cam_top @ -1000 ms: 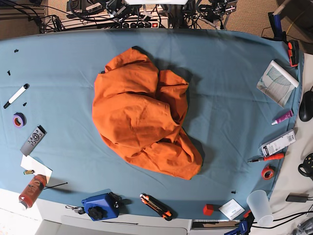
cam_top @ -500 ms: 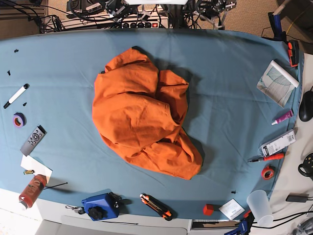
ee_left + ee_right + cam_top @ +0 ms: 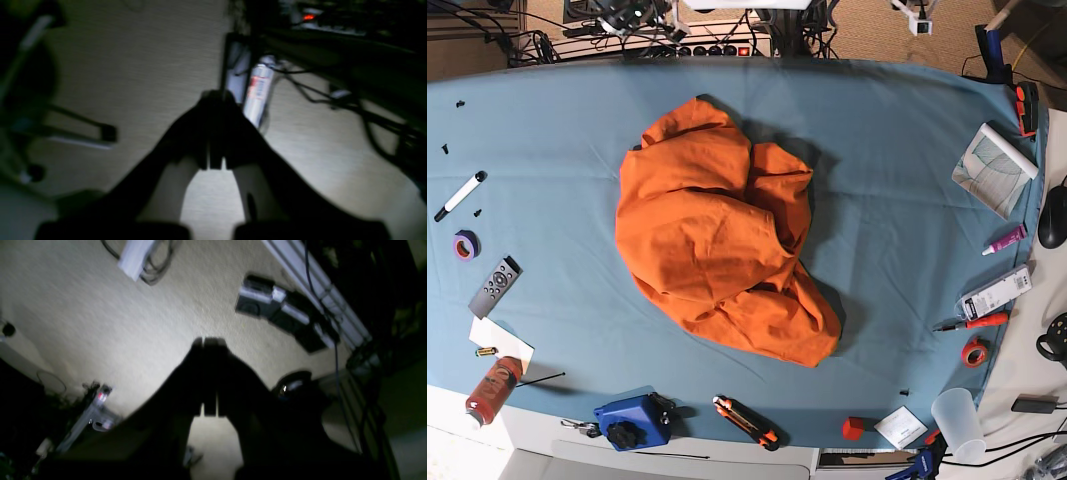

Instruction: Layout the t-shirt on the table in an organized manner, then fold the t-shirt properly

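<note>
Step in hand, as judged: the approach for laying out; nothing is gripped yet. The t-shirt lies crumpled in one heap near the middle of the table, bunched and folded over itself, with one lobe trailing toward the near edge. No sleeve or collar can be told apart in the base view.

To be done well: two well-separated edges of the heap should be pinched, one per arm, only the top layer taken, then lifted and drawn apart so the cloth is spread flat before any fold is tried. The clutter along the table's rim, such as the remote and the marker, should be kept clear of the dragged cloth.

Left gripper: fingers are seen pressed together, nothing between them; floor and cables are viewed beyond. Right gripper: likewise closed and empty, over carpet. The shirt is absent from both wrist views, so both sets of fingers are judged well apart from it, off the table's far edge.
</note>
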Available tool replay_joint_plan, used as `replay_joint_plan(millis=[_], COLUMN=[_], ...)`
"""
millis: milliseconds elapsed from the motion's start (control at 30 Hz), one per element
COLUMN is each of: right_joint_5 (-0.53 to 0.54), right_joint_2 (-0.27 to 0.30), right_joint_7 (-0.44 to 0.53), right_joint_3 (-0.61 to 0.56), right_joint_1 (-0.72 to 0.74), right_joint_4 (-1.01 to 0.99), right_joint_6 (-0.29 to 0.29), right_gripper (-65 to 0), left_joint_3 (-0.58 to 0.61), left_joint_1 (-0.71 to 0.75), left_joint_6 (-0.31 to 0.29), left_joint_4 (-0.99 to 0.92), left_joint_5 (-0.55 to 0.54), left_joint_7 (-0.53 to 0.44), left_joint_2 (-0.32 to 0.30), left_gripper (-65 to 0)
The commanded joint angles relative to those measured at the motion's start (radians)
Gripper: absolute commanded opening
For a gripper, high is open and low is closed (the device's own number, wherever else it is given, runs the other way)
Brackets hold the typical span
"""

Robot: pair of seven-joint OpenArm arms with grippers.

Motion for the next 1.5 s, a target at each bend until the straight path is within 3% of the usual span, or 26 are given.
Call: replay_joint_plan(millis=[0, 167, 367, 433, 533, 633, 800, 867, 1067, 1267, 1467], right_joint_5=[0.018, 0.065, 0.082, 0.085, 0.085, 0.105, 0.248, 0.292, 0.509, 0.661, 0.687], right_joint_2=[0.022, 0.080, 0.124, 0.133, 0.134, 0.135, 0.135, 0.135, 0.135, 0.134, 0.134], right_joint_7=[-0.009, -0.065, -0.185, -0.221, -0.259, -0.293, -0.370, -0.405, -0.547, -0.609, -0.599], right_joint_3=[0.002, 0.002, 0.008, 0.027, 0.089, 0.171, 0.328, 0.391, 0.571, 0.719, 0.818], right_joint_1=[-0.020, -0.111, -0.215, -0.256, -0.323, -0.389, -0.477, -0.503, -0.566, -0.576, -0.567], right_joint_4=[0.041, 0.198, 0.388, 0.454, 0.546, 0.635, 0.774, 0.835, 1.051, 1.247, 1.380], right_joint_6=[0.006, 0.005, 0.004, -0.021, -0.075, -0.074, -0.072, -0.054, 0.080, 0.093, 0.093], right_gripper=[-65.0, -65.0, -65.0, -65.0, -65.0, -65.0, -65.0, -65.0, -65.0, -65.0, -65.0], left_joint_3=[-0.002, -0.002, -0.002, -0.002, -0.002, -0.002, -0.002, -0.002, -0.002, -0.002, -0.002], left_joint_1=[0.035, 0.152, 0.294, 0.343, 0.416, 0.487, 0.576, 0.598, 0.628, 0.636, 0.629], left_joint_6=[-0.005, -0.070, -0.066, -0.066, -0.065, -0.066, -0.066, -0.066, -0.066, -0.066, -0.066], left_joint_4=[0.035, 0.229, 0.512, 0.598, 0.701, 0.779, 0.906, 0.969, 1.172, 1.320, 1.464], left_joint_5=[0.001, -0.012, -0.121, -0.128, -0.128, -0.128, -0.164, -0.217, -0.320, -0.334, -0.334], left_joint_7=[0.000, 0.093, 0.294, 0.354, 0.397, 0.400, 0.444, 0.513, 0.734, 0.753, 0.738], left_joint_2=[-0.004, -0.005, -0.005, -0.005, -0.005, -0.005, -0.005, -0.005, -0.005, -0.005, -0.005], left_gripper=[-65.0, -65.0, -65.0, -65.0, -65.0, -65.0, -65.0, -65.0, -65.0, -65.0, -65.0])
